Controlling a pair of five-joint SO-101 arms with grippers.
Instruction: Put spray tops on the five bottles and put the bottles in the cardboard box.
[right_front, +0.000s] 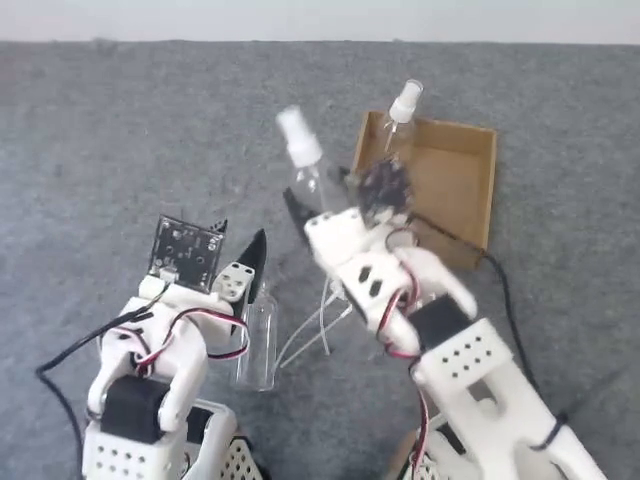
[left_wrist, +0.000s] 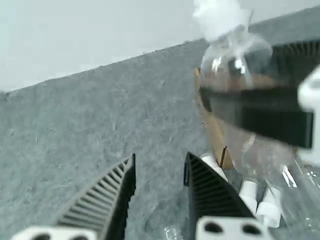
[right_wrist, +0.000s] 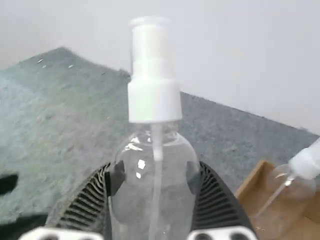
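Right wrist view shows right pincer clamped on capped bottle, base cut off; beyond it, second bottle cropped in cardboard box; left pincer agape, empty.

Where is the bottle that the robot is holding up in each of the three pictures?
High view: the bottle is mid-picture in the right gripper, left of the cardboard box.
Left wrist view: the bottle is clamped in that gripper, in front of the box.
Right wrist view: the bottle between that gripper's fingers, box beyond.
Shared landmark: the cardboard box.
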